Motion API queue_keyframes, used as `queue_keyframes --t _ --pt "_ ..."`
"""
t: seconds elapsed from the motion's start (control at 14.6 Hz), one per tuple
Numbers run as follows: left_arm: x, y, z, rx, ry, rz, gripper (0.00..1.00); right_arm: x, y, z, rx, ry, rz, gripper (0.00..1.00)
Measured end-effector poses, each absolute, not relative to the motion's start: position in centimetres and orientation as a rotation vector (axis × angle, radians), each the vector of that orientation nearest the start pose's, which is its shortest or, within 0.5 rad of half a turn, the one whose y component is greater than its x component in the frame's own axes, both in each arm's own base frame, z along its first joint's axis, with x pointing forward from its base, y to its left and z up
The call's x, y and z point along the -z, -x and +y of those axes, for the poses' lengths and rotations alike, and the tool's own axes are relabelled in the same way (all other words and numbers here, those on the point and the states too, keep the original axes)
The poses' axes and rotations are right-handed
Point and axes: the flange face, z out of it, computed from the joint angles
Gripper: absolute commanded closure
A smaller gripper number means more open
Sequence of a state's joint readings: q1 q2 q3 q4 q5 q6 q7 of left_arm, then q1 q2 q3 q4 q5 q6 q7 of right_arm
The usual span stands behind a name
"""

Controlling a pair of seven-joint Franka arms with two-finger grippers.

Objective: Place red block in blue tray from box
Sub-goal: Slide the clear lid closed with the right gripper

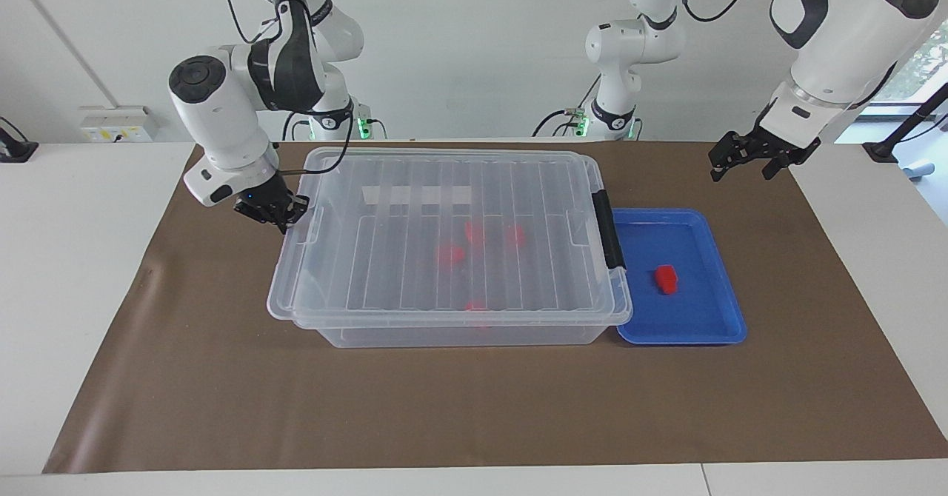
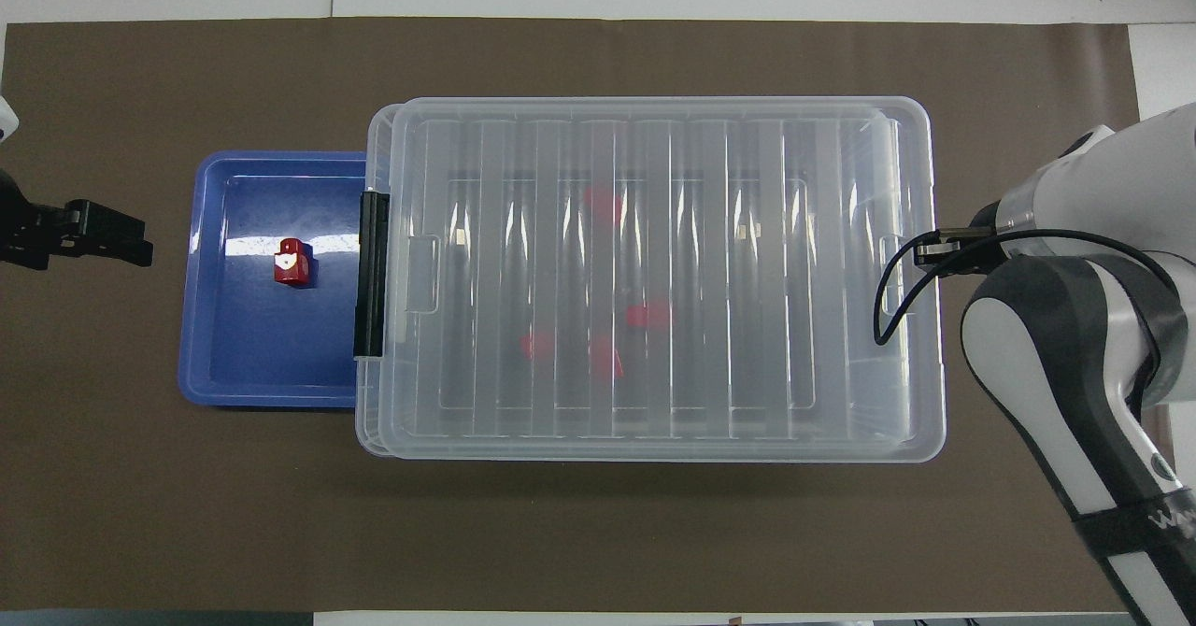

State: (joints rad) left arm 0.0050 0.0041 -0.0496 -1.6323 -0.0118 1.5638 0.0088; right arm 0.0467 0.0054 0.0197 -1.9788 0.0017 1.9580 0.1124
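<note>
While 1 red block (image 1: 666,278) already lies in the blue tray (image 1: 711,329), the step left looks like seating the lid (image 1: 452,237); press evenly at the rim, not the flexible ribbed middle. Right pincer (image 1: 272,210), clenched, sits at the clear box (image 1: 444,333) end; left pincer (image 1: 748,157) hangs released over the brown mat (image 1: 474,407), waiting; 4 red pieces (image 1: 450,254) show blurred through the plastic.

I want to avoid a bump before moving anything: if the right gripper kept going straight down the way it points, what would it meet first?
Most likely the box's lid rim: the right gripper, shut, hangs at the middle of the box end at the right arm's end. Depth is unclear; it might slip past onto the brown mat.
</note>
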Motion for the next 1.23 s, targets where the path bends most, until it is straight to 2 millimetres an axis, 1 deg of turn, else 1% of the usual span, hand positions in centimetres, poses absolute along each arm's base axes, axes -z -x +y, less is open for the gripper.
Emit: queue_keyframes --t 0.21,0.55,0.68,0.75,0.82,0.89,0.96,1.03,1.1,1.23 --pt "-59.3 -55.3 -2.7 -0.097 3.159 0.083 0.00 -46.0 -55.2 4.3 -0.042 3.141 0.089 1.00" --pt "-59.5 -55.2 -2.7 -0.088 3.160 0.083 0.00 -46.1 -55.2 4.3 -0.040 3.141 0.090 1.00" --pt "-59.6 -55.2 -2.7 -0.084 3.160 0.083 0.00 -47.0 -55.3 4.0 -0.055 3.142 0.097 1.00" --pt "-59.6 -55.2 -2.7 -0.082 3.160 0.083 0.00 -48.1 -55.3 3.7 -0.070 3.142 0.106 0.72" --pt "-59.6 -55.2 -2.7 -0.080 3.160 0.083 0.00 -49.4 -55.3 3.3 -0.081 3.142 0.117 0.46" --pt "-59.6 -55.2 -2.8 -0.080 3.160 0.085 0.00 -50.7 -55.3 2.8 -0.091 3.141 0.130 0.36" --pt "-59.6 -55.2 -3.0 -0.080 3.160 0.090 0.00 -52.2 -55.2 2.3 -0.097 3.141 0.144 0.21" --pt "-59.6 -55.2 -3.2 -0.080 3.160 0.099 0.00 -53.9 -54.9 2.0 -0.103 3.140 0.152 0.02" --pt "-59.6 -55.2 -3.5 -0.080 3.160 0.106 0.00 -55.6 -54.6 1.8 -0.104 3.140 0.151 0.00" --pt "-59.6 -55.2 -3.7 -0.080 3.159 0.112 0.00 -59.3 -54.0 1.5 -0.097 3.140 0.141 0.00"
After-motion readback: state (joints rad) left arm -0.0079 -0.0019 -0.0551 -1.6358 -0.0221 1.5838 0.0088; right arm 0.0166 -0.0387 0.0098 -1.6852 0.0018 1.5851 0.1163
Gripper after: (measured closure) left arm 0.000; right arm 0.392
